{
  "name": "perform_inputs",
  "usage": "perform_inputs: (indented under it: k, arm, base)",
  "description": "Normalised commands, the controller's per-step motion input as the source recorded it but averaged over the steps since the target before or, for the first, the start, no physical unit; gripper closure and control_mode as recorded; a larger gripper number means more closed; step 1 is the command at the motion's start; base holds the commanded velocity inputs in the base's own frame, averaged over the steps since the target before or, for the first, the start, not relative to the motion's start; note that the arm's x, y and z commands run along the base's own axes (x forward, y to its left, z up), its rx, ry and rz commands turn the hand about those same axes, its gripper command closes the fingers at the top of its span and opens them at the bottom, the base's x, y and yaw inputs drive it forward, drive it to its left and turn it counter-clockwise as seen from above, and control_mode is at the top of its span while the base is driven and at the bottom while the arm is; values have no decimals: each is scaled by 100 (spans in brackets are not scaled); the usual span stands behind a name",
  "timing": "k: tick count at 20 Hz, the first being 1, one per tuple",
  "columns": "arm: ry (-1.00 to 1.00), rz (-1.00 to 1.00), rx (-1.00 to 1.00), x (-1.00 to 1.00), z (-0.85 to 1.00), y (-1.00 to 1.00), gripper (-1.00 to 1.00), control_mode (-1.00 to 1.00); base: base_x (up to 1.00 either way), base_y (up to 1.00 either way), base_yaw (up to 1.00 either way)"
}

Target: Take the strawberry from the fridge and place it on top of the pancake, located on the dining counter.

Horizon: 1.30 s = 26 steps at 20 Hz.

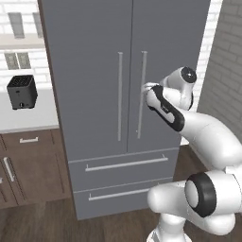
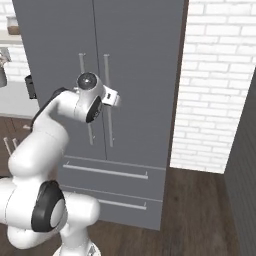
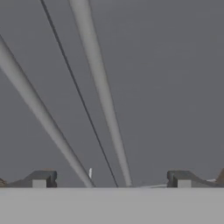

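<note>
In the left base view the fridge [image 1: 101,85] stands shut, its two doors meeting at a thin seam with the two long bar handles on either side of it and two drawers below them. The gripper [image 1: 147,88] is up against the right door handle [image 1: 141,94], about a third of the way down its length; the fingers themselves are hidden behind the wrist here. Left of the fridge a black toaster [image 1: 21,91] sits on the white wall countertop [image 1: 33,116] above dark wood cabinets. In the right base view the arm reaches from the lower left to the same fridge [image 2: 140,75], and the gripper [image 2: 116,98] sits just right of the right door handle [image 2: 107,100], at mid-height of the bar. In the hand view the two dark fingertips [image 3: 41,178] stand wide apart with nothing held, and both handles and the door seam run between them. The strawberry cannot be seen with the doors closed.
</note>
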Motion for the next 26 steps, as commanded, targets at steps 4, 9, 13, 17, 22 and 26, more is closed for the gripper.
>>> perform_inputs:
  k: [4, 9, 13, 17, 22, 26]
  arm:
    - [-4, 0, 0, 52, -2, 20, -100, -100]
    - [0, 1, -2, 43, -3, 10, -100, -100]
    - [0, 3, 0, 46, -1, -1, -100, -100]
    - [0, 4, 0, 58, -6, 0, -100, -100]
    - [0, 3, 0, 50, -2, -5, -100, -100]
    - [0, 0, 0, 42, -6, -6, -100, -100]
  base:
    - [0, 0, 0]
    - [0, 0, 0]
    - [0, 0, 0]
    - [0, 0, 0]
    - [0, 0, 0]
    - [0, 0, 0]
